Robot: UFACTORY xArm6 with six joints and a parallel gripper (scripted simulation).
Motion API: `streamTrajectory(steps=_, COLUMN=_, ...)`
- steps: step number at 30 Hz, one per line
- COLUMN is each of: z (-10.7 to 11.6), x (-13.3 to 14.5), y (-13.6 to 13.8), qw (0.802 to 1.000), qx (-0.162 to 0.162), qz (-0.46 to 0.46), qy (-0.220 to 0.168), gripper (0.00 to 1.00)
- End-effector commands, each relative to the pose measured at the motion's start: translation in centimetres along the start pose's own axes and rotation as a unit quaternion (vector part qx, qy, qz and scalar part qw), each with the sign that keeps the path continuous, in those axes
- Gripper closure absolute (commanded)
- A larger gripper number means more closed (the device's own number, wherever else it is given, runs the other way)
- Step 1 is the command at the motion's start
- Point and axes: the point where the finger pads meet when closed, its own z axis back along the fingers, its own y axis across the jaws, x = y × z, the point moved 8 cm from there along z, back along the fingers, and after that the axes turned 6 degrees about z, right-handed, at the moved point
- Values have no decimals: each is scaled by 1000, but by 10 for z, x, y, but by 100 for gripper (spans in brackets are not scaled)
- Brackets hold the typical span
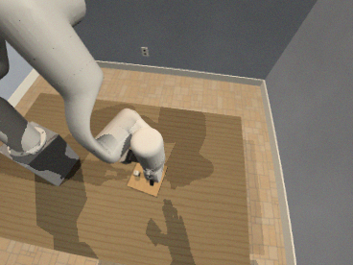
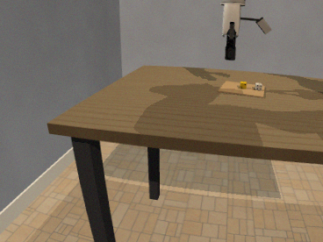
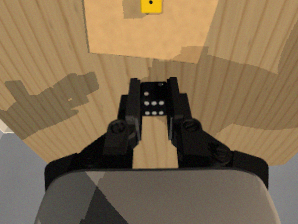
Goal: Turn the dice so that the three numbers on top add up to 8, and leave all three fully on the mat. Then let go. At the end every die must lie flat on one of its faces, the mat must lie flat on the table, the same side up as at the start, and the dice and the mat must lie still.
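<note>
Hand (image 3: 154, 99) raised above the surface (image 2: 132, 110), gripping black die (image 3: 154, 100); yellow die (image 3: 150, 2) and white die (image 2: 259, 86) unobstructed on mat (image 2: 233, 88).

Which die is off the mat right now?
The black die, clamped in the gripper high above the table; the yellow die and white die sit on the mat.

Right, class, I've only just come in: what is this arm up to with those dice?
The arm's end effector is shut on a black die, held in the air above the wooden table. A yellow die and a white die rest on the tan mat, so one die is not yet set down there.
</note>
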Motion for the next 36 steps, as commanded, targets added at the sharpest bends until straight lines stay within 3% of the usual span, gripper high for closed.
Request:
streamTrajectory(steps=1, z=-13, x=1, y=0, qw=1000, qx=0, qz=0, qy=-1, gripper=85)
streamTrajectory(steps=9, z=-52, x=2, y=0, qw=1000, qx=0, qz=0, qy=-1, gripper=85)
streamTrajectory(steps=19, z=-79, x=2, y=-1, qw=1000, qx=0, qz=0, qy=-1, gripper=85)
streamTrajectory(steps=36, z=-84, x=2, y=-1, qw=1000, qx=0, qz=0, qy=-1, gripper=85)
